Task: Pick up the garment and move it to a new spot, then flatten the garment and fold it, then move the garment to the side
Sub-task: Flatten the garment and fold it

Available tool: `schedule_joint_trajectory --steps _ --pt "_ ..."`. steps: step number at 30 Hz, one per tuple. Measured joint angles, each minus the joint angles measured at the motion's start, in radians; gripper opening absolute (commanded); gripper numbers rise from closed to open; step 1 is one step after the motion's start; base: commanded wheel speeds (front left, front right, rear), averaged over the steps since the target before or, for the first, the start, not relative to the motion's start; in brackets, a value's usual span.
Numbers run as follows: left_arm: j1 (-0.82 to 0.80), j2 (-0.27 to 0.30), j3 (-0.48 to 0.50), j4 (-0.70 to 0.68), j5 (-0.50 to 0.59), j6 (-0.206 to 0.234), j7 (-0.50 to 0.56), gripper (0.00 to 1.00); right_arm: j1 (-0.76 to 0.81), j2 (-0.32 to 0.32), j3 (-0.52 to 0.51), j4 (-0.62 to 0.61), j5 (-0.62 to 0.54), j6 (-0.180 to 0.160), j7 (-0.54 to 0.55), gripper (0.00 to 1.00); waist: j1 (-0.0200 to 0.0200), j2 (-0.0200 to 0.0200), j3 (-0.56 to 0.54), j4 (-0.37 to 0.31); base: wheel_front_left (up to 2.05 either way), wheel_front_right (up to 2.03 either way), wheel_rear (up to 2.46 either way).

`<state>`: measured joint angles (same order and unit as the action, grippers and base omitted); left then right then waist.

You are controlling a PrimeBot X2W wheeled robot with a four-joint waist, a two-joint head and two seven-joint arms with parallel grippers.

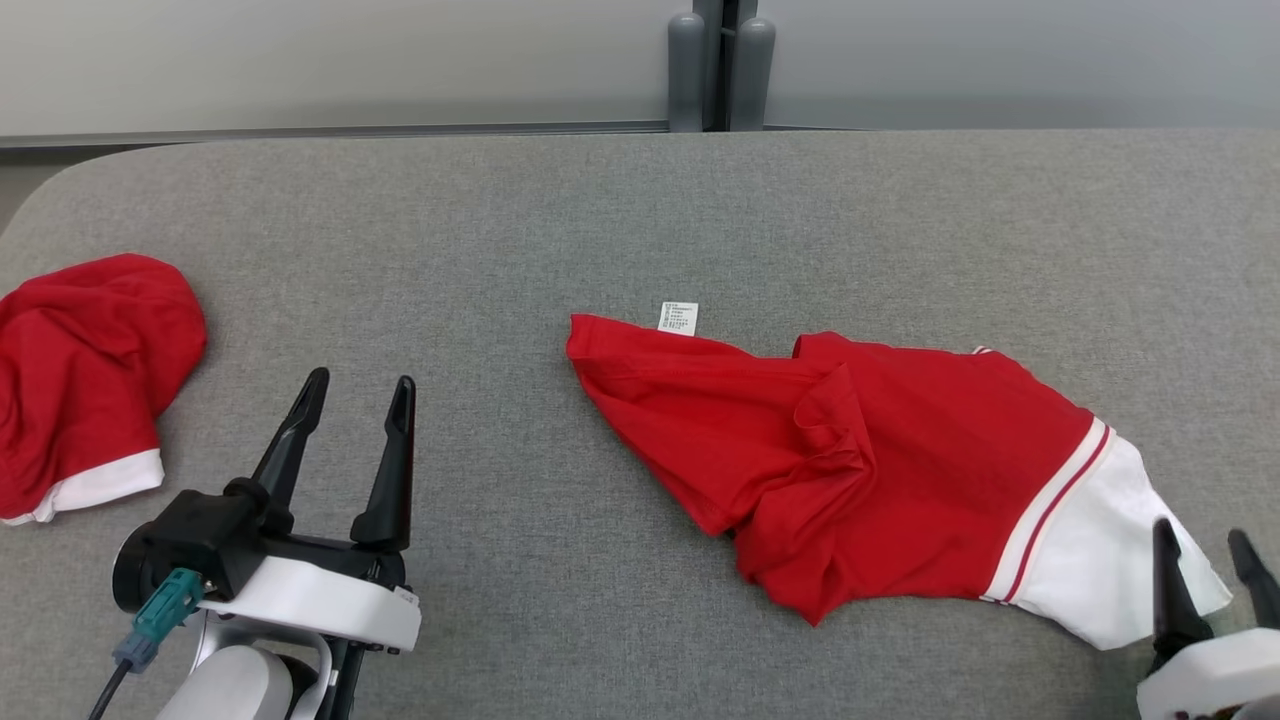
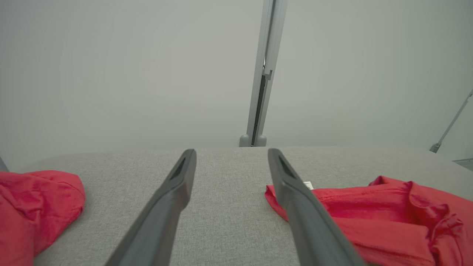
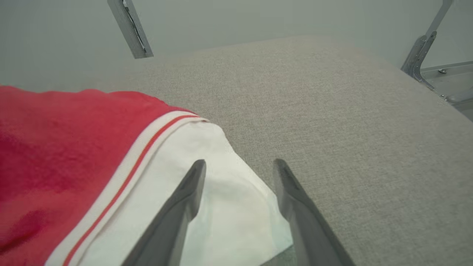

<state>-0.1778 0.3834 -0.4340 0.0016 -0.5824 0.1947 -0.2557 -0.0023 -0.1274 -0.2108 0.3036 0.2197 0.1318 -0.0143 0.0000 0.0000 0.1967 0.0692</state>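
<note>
A red bundle [image 1: 90, 370] with a white edge is seen crumpled at the far left of the grey surface [image 1: 600, 220], left of the left jaws and apart from them. The left jaws are held wide, nothing is gripped between them, and bare surface is seen under and beyond their tips. In the left wrist view the bundle [image 2: 37, 210] is placed outside the left-hand finger. The near corner of the garment [image 2: 388, 218] is partly hidden behind the right-hand finger.

A grey post [image 1: 722, 65] is set upright beyond the far edge of the surface, ahead of the jaws and between the two pairs.

The garment [image 1: 880, 470] is laid on the surface to the right of the left jaws, apart from them, and it is stretched as far as the right jaws. It is mostly red and is rumpled, with a fold bunched near its middle. A small white label [image 1: 679, 318] is shown at its far left corner. A striped white band and a white panel [image 1: 1090, 560] are found at its right end.

The right jaws are placed over the right corner of that panel. In the right wrist view the panel [image 3: 221, 207] is seen beneath and between the two fingers, with bare surface outside the right-hand one. These jaws are parted, less widely than the left pair, and no cloth is pinched between them. Whether their tips are touching the cloth cannot be told.
</note>
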Motion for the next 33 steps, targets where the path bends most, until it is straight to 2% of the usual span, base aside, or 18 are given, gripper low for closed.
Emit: schedule_joint_trajectory --steps 8,16,29,33 --pt "0.023 -0.003 0.016 0.001 0.002 0.006 -0.002 1.0 0.001 0.005 0.073 -0.202 -0.029 0.0 -0.045 1.0 0.0 0.0 -0.024 -0.013 0.0 0.0 0.0" --pt "0.054 -0.008 0.002 0.01 0.006 0.009 -0.003 1.0 0.055 0.012 0.149 -0.384 -0.048 0.0 0.033 1.0 0.0 0.0 -0.069 -0.018 0.0 0.0 0.0" --pt "0.065 -0.01 -0.021 0.008 0.006 0.007 0.009 1.0 0.103 0.024 0.157 -0.45 -0.044 0.0 0.077 1.0 0.0 0.0 -0.094 -0.016 0.0 0.0 0.0" --pt "0.031 -0.022 -0.069 0.007 0.016 -0.019 0.047 1.0 0.102 0.026 0.159 -0.452 -0.043 0.0 0.078 1.0 0.0 0.0 -0.092 -0.013 0.0 0.0 0.0"
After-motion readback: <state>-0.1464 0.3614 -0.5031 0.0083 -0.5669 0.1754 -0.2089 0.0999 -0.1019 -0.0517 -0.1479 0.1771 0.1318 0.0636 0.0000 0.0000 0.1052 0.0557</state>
